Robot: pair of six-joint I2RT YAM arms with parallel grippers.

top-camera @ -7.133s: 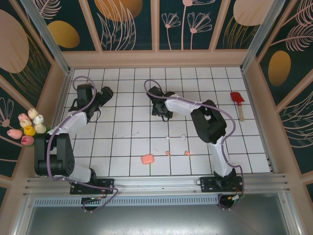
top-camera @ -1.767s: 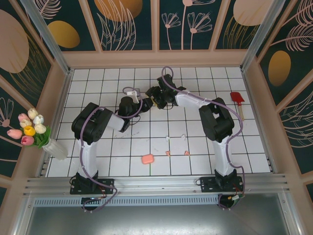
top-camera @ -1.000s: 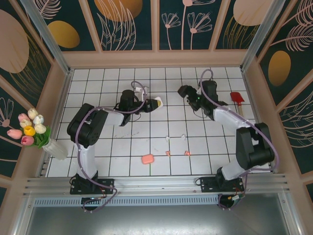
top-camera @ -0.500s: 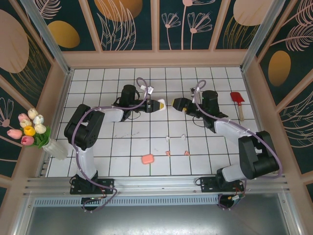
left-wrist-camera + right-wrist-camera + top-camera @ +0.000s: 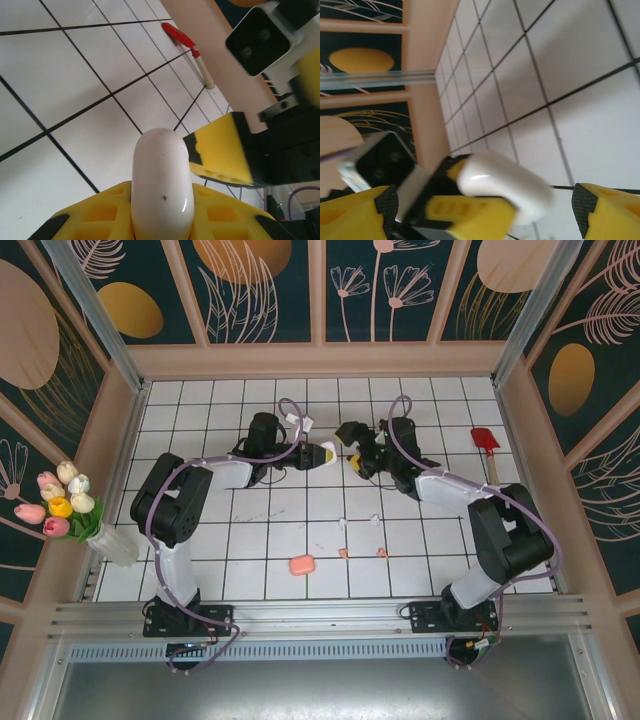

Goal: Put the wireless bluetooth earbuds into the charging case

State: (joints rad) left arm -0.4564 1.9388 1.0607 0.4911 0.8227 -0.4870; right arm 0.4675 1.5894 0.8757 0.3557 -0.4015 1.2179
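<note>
The left gripper (image 5: 320, 453), over the far centre of the table (image 5: 250, 530), pinched a white charging case (image 5: 161, 185), its rounded end jutting right. The right gripper (image 5: 350, 447) stood with jaws spread to either side of that end, one pad (image 5: 220, 155) just beside it; contact could not be told. Two white earbuds (image 5: 343, 523) and two pink earbuds (image 5: 382, 552) lay nearer, well apart from both grippers, with a pink case (image 5: 301, 565) to their left.
</note>
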